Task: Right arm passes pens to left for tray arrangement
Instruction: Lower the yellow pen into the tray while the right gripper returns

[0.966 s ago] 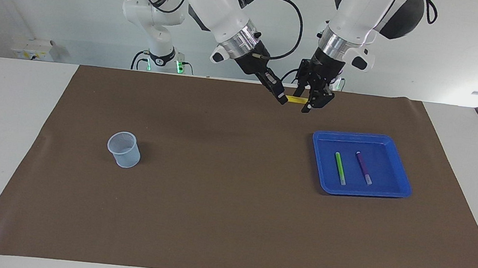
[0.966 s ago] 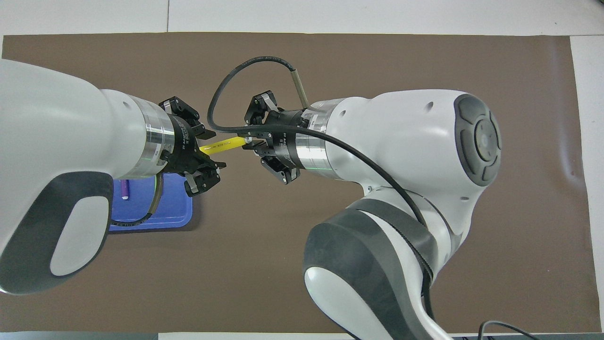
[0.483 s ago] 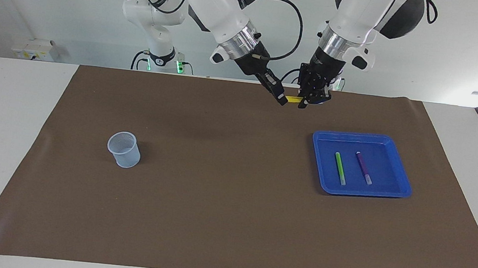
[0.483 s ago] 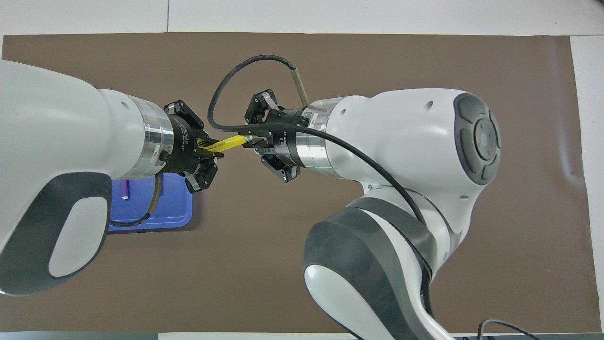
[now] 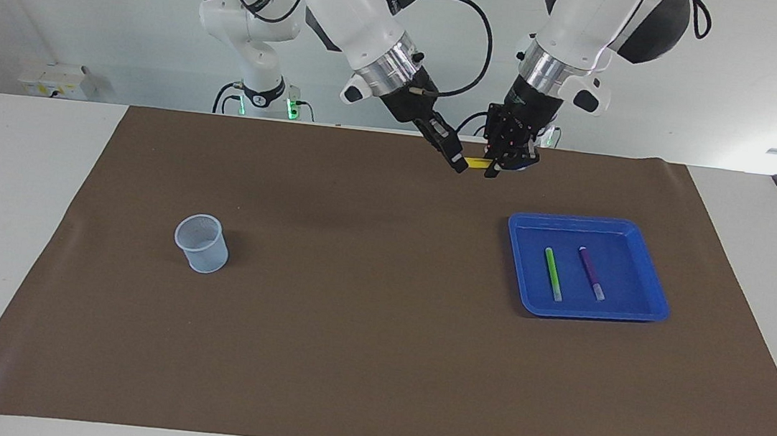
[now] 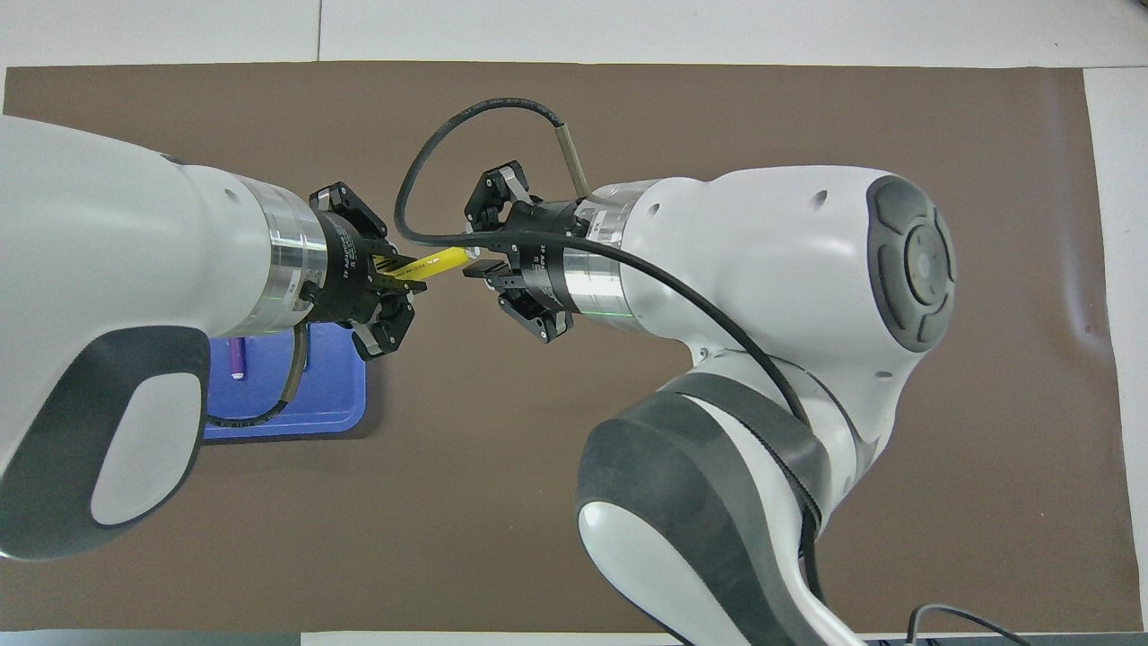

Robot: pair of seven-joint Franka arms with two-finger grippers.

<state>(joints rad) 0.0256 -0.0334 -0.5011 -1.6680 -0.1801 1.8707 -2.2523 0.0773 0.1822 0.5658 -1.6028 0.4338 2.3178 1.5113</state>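
Observation:
The yellow pen (image 5: 479, 162) (image 6: 437, 262) hangs level in the air between both grippers, over the middle of the mat. My left gripper (image 5: 493, 168) (image 6: 403, 274) is shut on one end of it. My right gripper (image 5: 461, 164) (image 6: 473, 262) is at the pen's pale tip with its fingers slightly apart, the lower one off the pen. The blue tray (image 5: 632, 272) (image 6: 334, 395) lies toward the left arm's end of the table, holding the green pen (image 5: 554, 273) and the purple pen (image 5: 591, 272) (image 6: 237, 359) side by side. My left arm hides most of the tray from overhead.
A small pale-blue mesh cup (image 5: 202, 243) stands upright toward the right arm's end of the table. A brown mat (image 5: 364, 316) covers the white table. The right arm's black cable (image 6: 421, 188) loops above the handover spot.
My left gripper closed onto the yellow pen a second ago and stays shut. My right gripper's fingers have just begun to part at the pen's tip. Both arms hold nearly still.

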